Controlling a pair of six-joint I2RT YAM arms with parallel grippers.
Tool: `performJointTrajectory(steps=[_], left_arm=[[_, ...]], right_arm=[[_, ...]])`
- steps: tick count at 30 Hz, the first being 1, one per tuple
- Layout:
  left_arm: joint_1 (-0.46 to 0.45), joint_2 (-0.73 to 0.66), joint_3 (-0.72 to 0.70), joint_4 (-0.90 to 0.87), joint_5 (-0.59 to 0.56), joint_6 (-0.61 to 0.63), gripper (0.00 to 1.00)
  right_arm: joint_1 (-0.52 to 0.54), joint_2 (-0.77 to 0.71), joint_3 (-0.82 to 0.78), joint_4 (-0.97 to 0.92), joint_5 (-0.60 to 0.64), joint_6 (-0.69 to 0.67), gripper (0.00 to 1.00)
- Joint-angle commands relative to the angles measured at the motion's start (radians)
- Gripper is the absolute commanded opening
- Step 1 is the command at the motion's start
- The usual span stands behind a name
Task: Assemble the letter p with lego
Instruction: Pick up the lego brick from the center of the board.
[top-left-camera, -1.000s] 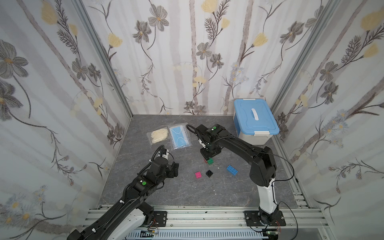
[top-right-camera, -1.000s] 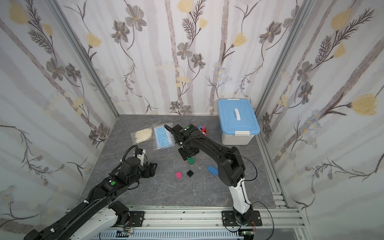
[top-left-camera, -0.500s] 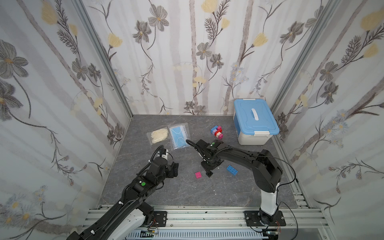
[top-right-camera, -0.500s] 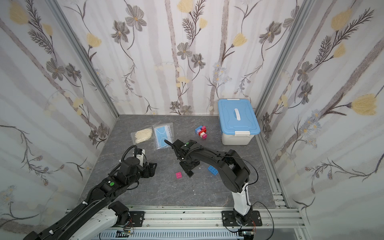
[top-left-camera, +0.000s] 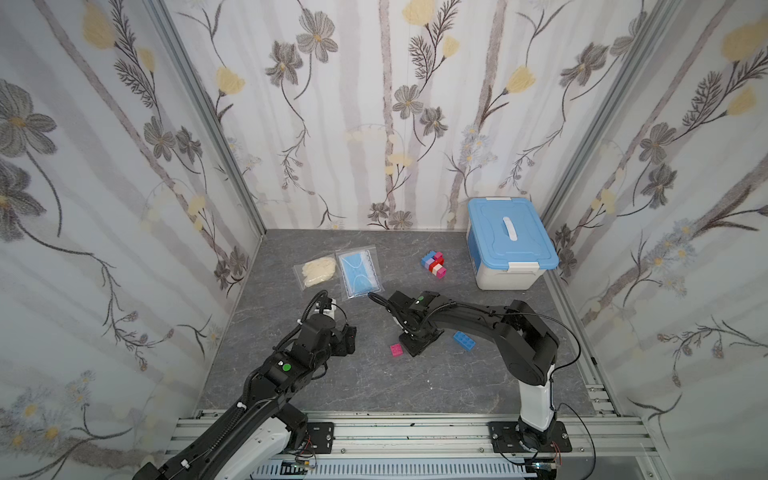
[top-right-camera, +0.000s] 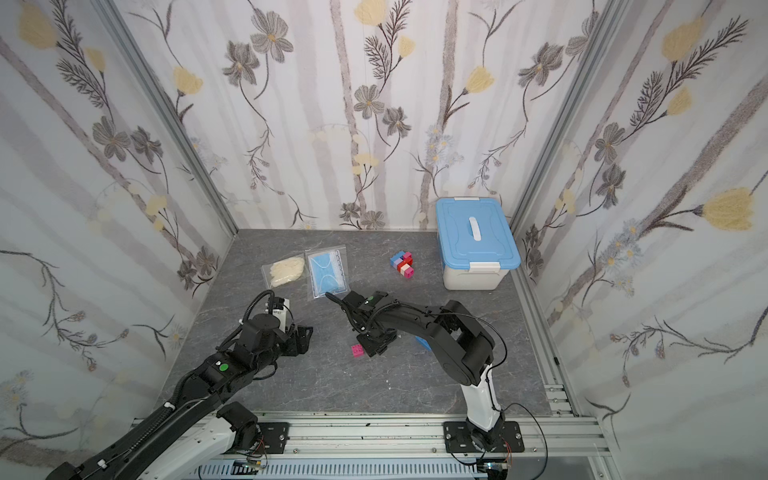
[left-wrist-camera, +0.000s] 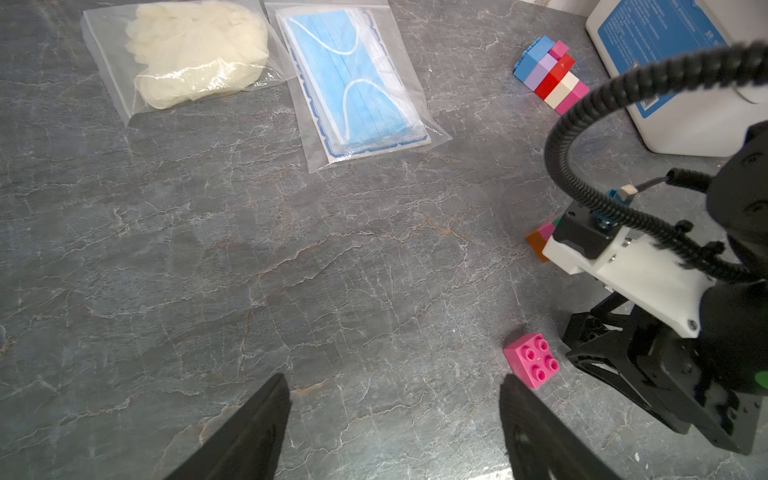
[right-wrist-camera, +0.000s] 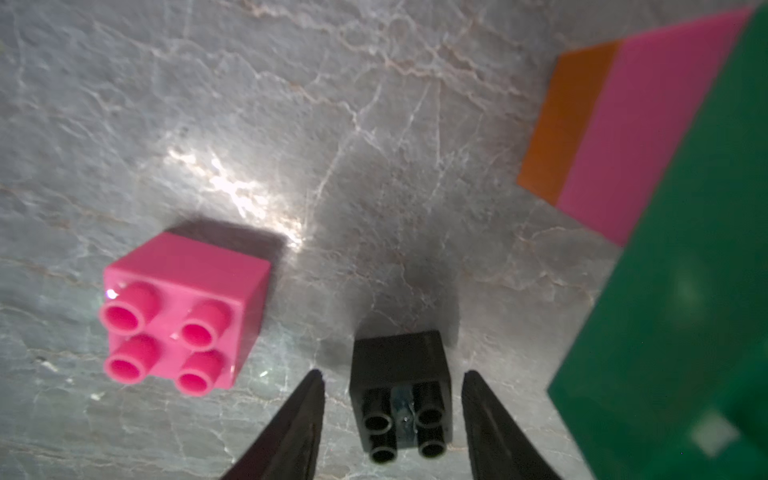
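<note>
Filling the floor of the flowered enclosure, the grey marbled bench (top-left-camera: 374, 382) carries everything in view. A white box with a blue lid (top-left-camera: 509, 245) stands in its far right corner. The left gripper (left-wrist-camera: 392, 378) hangs over bare bench with its fingers spread wide, holding nothing. The right gripper (right-wrist-camera: 391, 374) reaches low near the middle of the bench. Its fingers are parted to either side of a brick, with a gap showing on each side.

Two clear bags lie side by side toward the back, one with a blue face mask (top-left-camera: 359, 272) and one with pale gloves (top-left-camera: 318, 270). Between the mask bag and the box lies a joined cluster of blue, lavender, red, cream and pink lego (top-left-camera: 434, 264).

A stack of green, pink and orange bricks (right-wrist-camera: 685, 291) sits just beside the right gripper. A long blue brick (top-left-camera: 464, 340) lies under the right arm. A square pink brick (right-wrist-camera: 178, 311) stands studs up near the gripper's left finger. The small black brick (right-wrist-camera: 399, 361) stands studs up between the fingers.
</note>
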Motion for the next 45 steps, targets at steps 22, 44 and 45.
performJointTrajectory(steps=[22,44,45], left_arm=[[0.001,-0.004,0.003,0.010,-0.007,-0.013,0.82],[0.001,-0.016,-0.014,0.025,-0.006,-0.005,0.82],[0.001,-0.018,-0.014,0.025,-0.007,-0.005,0.82]], right_arm=[[-0.001,-0.043,-0.004,-0.016,0.027,0.025,0.15],[-0.103,0.050,0.462,-0.302,0.037,-0.001,0.14],[-0.108,0.067,0.480,-0.305,0.037,-0.005,0.14]])
